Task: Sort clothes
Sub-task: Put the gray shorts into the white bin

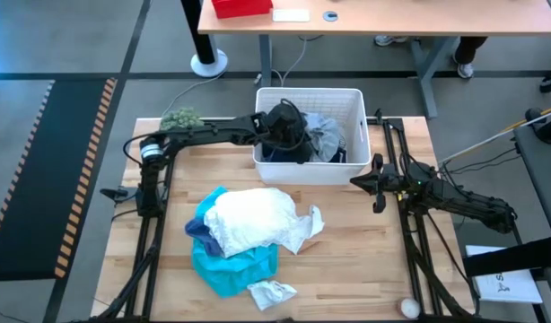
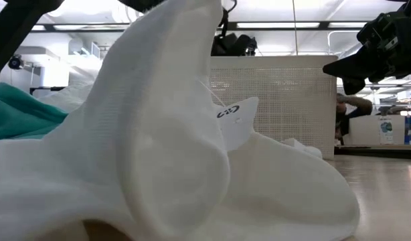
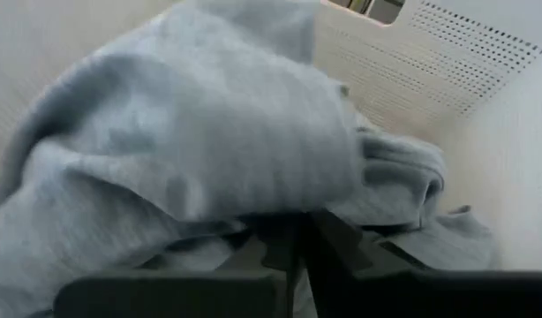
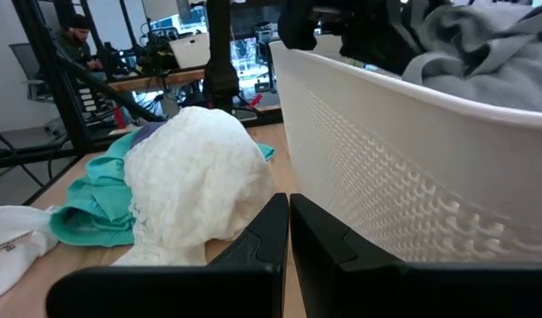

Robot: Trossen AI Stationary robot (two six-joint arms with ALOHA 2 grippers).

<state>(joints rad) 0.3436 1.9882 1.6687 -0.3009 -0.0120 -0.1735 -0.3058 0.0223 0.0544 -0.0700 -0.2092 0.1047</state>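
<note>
I am looking down on the counter (image 1: 365,269) as the left pincer (image 1: 284,133) is reaching into the white bin (image 1: 352,170), its fingers (image 3: 293,252) pressed together among the folds of the grey garment (image 3: 209,150). Whether any cloth is actually being pinched between them I cannot tell, because the fabric is filling most of the left wrist view and covering the fingertips. From above, the arm's dark head is hiding a good part of the bin's contents; beside it I am seeing the grey garment (image 1: 327,136) and a strip of navy fabric (image 1: 280,154) lying against the bin's near wall, too little of it showing to make out any pattern.

The right pincer (image 1: 376,184) is hanging clenched and empty just beside the bin's right corner, touching nothing.

In front of the bin, well apart from it, the white garment (image 1: 253,220) is lying heaped on top of the turquoise garment (image 1: 229,265), which is sticking out at the pile's edge farthest from the bin. A dark blue patch is peeking from under the pile, its shape hidden. A small white sock (image 1: 272,292) is lying at the near edge of the turquoise cloth. In the low view, white cloth (image 2: 158,147) is blocking much of the scene, but the bin's perforated wall (image 2: 279,100) is still showing.

A fuzzy green ball (image 1: 179,117) is sitting to the left of the bin, beside the left arm.
</note>
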